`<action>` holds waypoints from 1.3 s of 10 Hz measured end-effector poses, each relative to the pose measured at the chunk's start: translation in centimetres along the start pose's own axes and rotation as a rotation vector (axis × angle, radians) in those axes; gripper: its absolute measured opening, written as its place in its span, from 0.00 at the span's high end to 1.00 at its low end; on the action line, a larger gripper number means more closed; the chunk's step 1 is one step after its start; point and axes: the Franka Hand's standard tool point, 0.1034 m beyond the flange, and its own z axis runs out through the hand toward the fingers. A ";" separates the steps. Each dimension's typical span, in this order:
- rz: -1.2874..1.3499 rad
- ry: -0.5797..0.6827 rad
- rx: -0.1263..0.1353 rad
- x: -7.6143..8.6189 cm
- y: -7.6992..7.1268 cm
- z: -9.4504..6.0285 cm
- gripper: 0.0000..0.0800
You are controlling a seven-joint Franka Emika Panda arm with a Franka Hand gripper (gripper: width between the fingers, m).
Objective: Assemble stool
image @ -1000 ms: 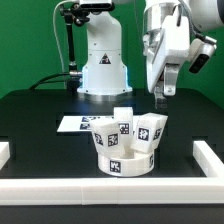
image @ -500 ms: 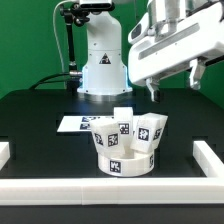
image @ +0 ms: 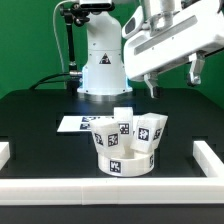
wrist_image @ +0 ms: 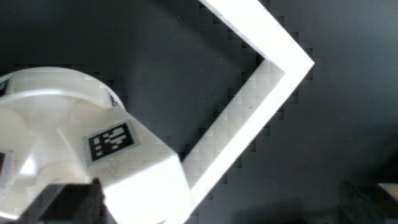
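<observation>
Probably light, rigid and slick, best pinched across a blocky leg: white plastic tagged stool (image: 124, 143) (legs up), just before the marker board (image: 73, 123); gripper (image: 170, 85) well above, wide open.

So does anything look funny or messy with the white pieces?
Not really. The legs are stuck up out of the round seat, leaning outward at angles but fitted on. Nothing looks broken or fallen over. The claw hangs above, holding nothing.
</observation>
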 end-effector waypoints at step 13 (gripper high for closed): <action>-0.946 -0.329 -0.058 -0.9 -0.5 0.6 0.19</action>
